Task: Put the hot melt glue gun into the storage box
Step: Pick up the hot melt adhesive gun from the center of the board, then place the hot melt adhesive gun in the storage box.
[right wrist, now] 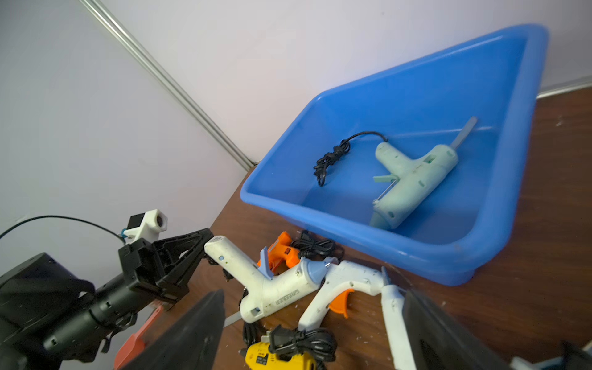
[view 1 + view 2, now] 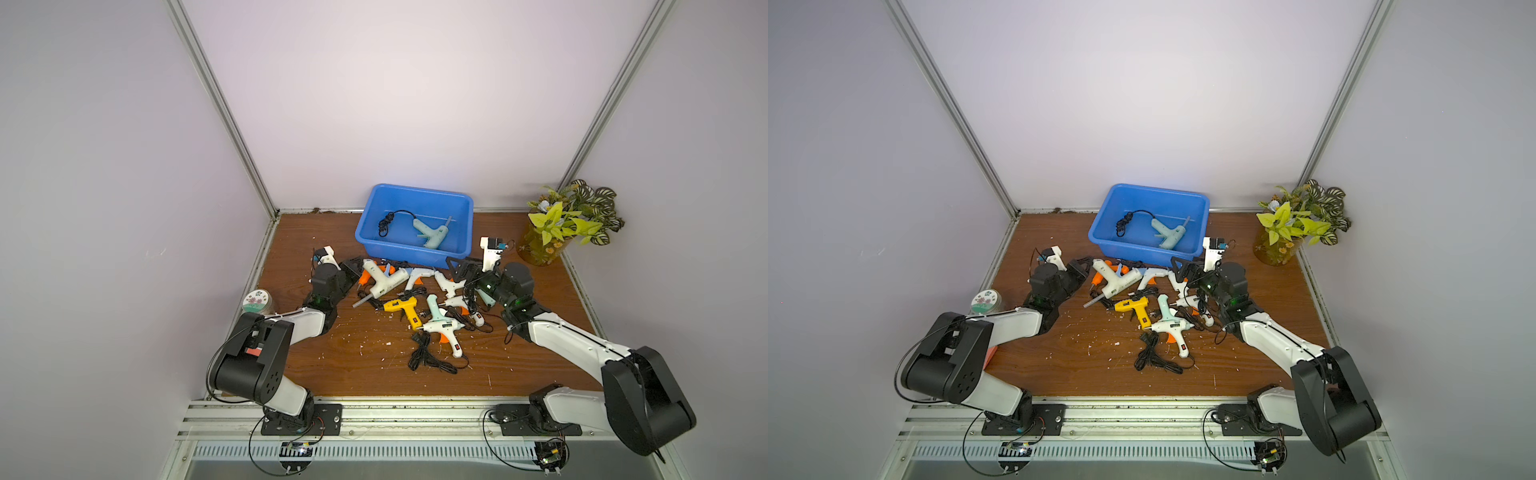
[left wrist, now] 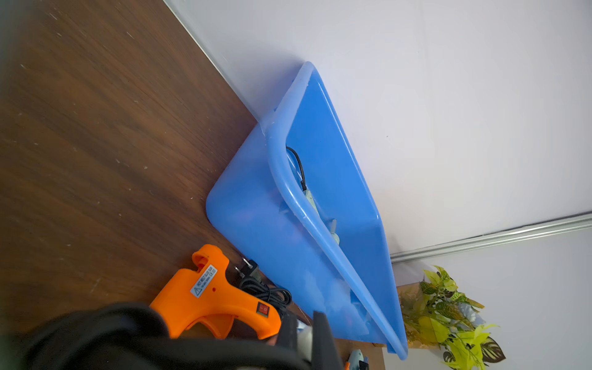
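1. Since the left gripper [image 2: 356, 265] is the one doing the work, start there. Its tips are pressed together right at the butt of the big white glue gun [image 1: 272, 288] handle. The left wrist view shows a pale sliver between the fingers [image 3: 322, 339], but I honestly can't tell if that's a real bite or just a nip on the edge.
2. That gun is raised at the handle, handle end toward the left gripper and nozzle toward the box. It's partly over an orange glue gun [image 3: 211, 298] and its cord.
3. How I'd do it: lift slow and straight up first. A grip that far out on the handle will probably let the heavy body swing. The cords in that pile look tangled too, so a quick yank could drag the neighbours along.
4. The storage box [image 2: 453, 220] sits just behind the pile, near the back wall, close to the gun and off to the right of the left gripper. One pale green glue gun [image 2: 430, 235] is inside already, with loads of room beside it. Clear the near rim before letting go.
5. The right gripper [image 1: 314, 298] is spread wide with nothing in it, well above a white gun with an orange trigger [image 1: 352, 282]. I'd keep the carry path away from it.
6. Far right, the plant [image 2: 573, 216] is well out of the way.
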`<state>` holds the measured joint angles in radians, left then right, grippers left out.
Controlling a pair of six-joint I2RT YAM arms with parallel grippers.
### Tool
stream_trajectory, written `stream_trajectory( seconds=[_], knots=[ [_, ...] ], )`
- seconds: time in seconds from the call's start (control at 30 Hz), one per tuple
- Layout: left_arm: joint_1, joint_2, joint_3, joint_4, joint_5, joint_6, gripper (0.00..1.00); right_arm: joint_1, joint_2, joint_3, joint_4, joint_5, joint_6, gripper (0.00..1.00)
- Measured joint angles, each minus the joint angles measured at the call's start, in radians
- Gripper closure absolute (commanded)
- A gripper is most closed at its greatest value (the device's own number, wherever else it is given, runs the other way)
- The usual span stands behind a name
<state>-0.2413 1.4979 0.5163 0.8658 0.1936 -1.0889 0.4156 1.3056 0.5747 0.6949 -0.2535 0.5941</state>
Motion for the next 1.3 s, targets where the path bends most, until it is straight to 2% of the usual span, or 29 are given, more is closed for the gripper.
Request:
stream_trajectory(
  seconds=[0.1, 0.2, 0.43, 0.63, 0.93, 1.23, 1.3],
  knots=[
    [-0.008, -0.028, -0.011, 0.000, 0.005, 0.019, 1.00, 0.038, 0.062, 0.003, 0.028, -0.041, 0.009, 0.11],
    [-0.015, -0.050, -0.013, 0.000, 0.017, 0.045, 1.00, 0.099, 0.109, 0.030, 0.019, -0.048, -0.040, 0.11],
    [-0.036, -0.082, -0.001, -0.008, 0.088, 0.108, 1.00, 0.241, 0.180, 0.168, -0.018, -0.044, -0.254, 0.12],
    [-0.079, -0.108, 0.119, -0.130, 0.154, 0.185, 1.00, 0.248, 0.288, 0.284, -0.023, -0.142, -0.352, 0.15],
    [-0.099, -0.216, 0.262, -0.332, 0.233, 0.319, 1.00, 0.245, 0.402, 0.538, -0.174, -0.268, -0.476, 0.16],
    [-0.099, -0.237, 0.284, -0.432, 0.288, 0.372, 1.00, 0.245, 0.438, 0.623, -0.231, -0.361, -0.507, 0.35],
    [-0.099, -0.237, 0.284, -0.442, 0.297, 0.377, 1.00, 0.245, 0.446, 0.628, -0.233, -0.381, -0.502, 0.36]
  ],
)
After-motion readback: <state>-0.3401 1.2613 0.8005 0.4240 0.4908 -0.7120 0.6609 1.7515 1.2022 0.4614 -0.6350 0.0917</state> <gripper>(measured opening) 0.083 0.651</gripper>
